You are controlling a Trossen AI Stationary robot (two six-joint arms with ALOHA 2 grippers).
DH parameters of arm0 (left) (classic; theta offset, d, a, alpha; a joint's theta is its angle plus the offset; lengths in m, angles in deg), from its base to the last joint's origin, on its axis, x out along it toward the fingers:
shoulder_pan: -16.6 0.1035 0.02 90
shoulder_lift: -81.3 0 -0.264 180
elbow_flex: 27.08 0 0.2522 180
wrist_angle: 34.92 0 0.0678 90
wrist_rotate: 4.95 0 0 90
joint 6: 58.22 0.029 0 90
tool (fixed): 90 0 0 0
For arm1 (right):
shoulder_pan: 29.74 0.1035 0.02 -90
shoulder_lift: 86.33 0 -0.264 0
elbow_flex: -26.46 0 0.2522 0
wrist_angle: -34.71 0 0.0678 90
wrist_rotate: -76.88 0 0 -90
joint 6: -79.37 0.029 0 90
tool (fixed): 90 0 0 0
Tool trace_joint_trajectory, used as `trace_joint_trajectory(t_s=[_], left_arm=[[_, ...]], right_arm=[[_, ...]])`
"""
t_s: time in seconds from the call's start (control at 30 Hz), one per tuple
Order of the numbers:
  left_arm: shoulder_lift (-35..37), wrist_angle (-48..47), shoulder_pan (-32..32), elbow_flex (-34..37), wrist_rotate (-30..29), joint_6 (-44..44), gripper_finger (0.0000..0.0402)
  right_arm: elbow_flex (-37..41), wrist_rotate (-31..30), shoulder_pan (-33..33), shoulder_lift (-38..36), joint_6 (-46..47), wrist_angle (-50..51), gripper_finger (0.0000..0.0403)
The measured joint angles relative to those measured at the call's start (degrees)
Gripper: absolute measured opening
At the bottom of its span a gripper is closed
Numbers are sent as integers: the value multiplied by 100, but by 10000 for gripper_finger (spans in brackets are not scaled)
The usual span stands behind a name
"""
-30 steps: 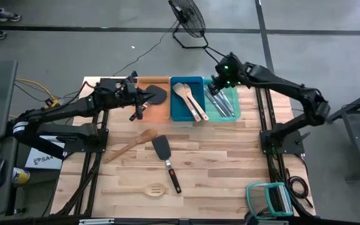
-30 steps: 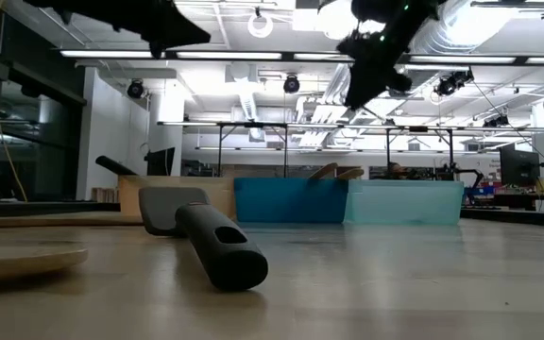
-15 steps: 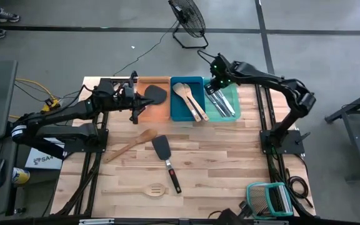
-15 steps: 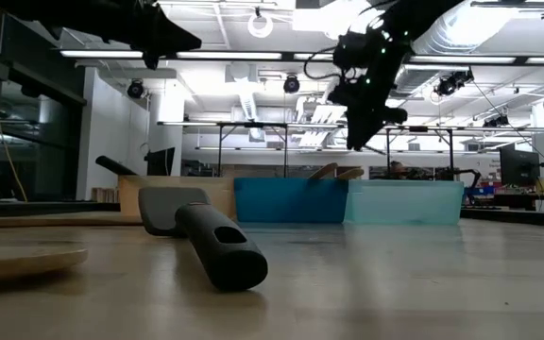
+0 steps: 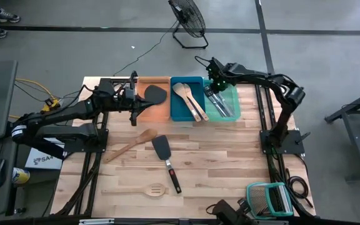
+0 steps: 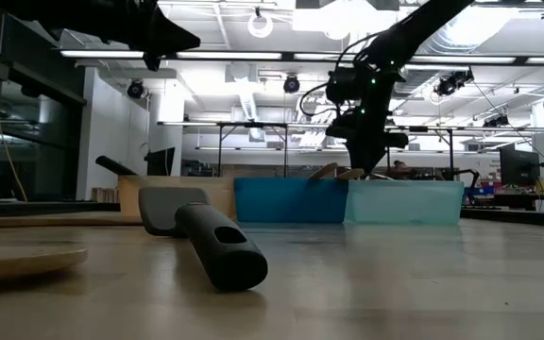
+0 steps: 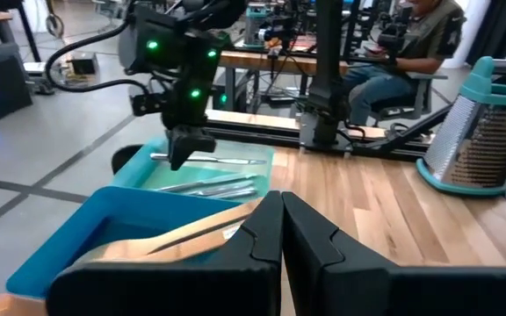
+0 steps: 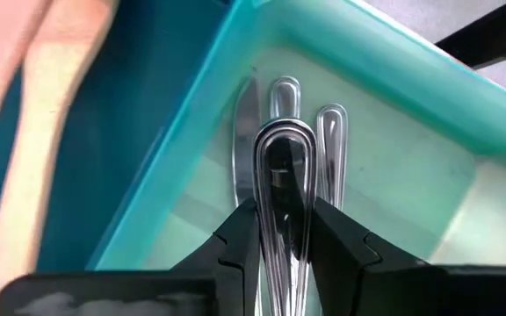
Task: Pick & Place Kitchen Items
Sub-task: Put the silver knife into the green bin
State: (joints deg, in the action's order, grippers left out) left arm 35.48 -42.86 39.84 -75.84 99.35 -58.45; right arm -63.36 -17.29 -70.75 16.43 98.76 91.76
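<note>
My right gripper (image 5: pixel 212 86) is over the teal tray (image 5: pixel 229 94), shut on a slim silver piece of cutlery (image 8: pixel 281 158). More silver cutlery (image 8: pixel 330 149) lies on the tray's floor. My left gripper (image 7: pixel 279 219) is shut and empty, high above the orange tray (image 5: pixel 161 111); it also shows in the high view (image 5: pixel 135 100). A black spatula (image 5: pixel 155 94) lies in the orange tray, its handle (image 6: pixel 111 165) slanting up over the rim. Wooden spoons (image 5: pixel 189 100) lie in the blue tray (image 5: pixel 179 112). My right gripper pinches the silver piece between its two fingers (image 8: pixel 244 230), coming from above and lying across it. Its rounded end (image 8: pixel 281 136) sticks out past the fingers. The piece hangs level (image 7: pixel 227 160) just above the cutlery in the teal tray.
On the table lie a wooden spatula (image 5: pixel 130 145), a black spatula with a black and red handle (image 5: pixel 165 159) and a slotted wooden spoon (image 5: pixel 152 190). A green-framed grater (image 5: pixel 270 199) stands at the near right corner. A person (image 7: pixel 420 44) sits beyond the table.
My right gripper has come down toward the teal tray and a little toward the table's left edge, carrying the silver piece, still shut on it.
</note>
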Motion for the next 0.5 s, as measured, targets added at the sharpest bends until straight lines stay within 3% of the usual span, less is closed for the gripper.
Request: trace_joint_trajectory(t_s=[0.5], left_arm=[[-4, 6, 0, -2, 68, -4, 0]], right_arm=[[0, -23, -136, 455, 62, -90, 70]])
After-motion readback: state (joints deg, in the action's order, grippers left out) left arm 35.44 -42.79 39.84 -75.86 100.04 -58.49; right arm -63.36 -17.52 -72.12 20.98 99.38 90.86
